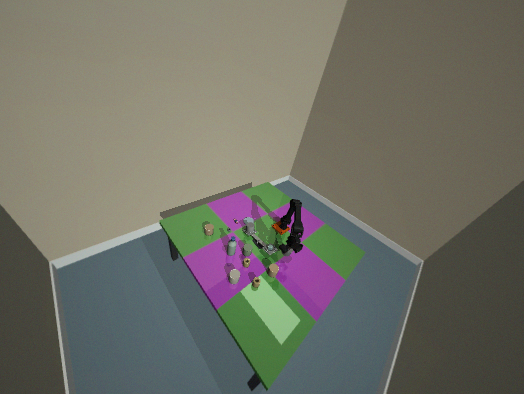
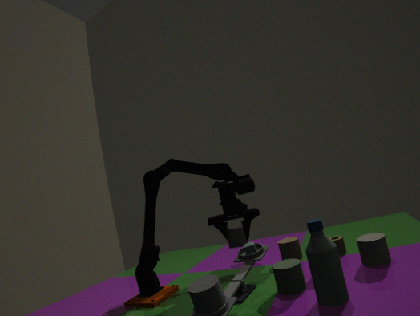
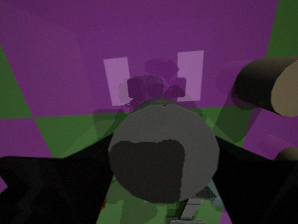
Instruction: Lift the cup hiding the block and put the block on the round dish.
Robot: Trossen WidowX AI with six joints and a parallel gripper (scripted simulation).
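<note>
You are looking down from high in a room corner at a table with a green and magenta chequered top (image 1: 325,250) on a grey-blue floor (image 1: 125,310). The black jointed arm (image 1: 294,220) stands on an orange base plate (image 1: 278,229) near the table's middle. Beside it lie several small tan and grey cylinders (image 1: 234,276), and a pale green rectangle (image 1: 272,312) sits nearer you.
</note>
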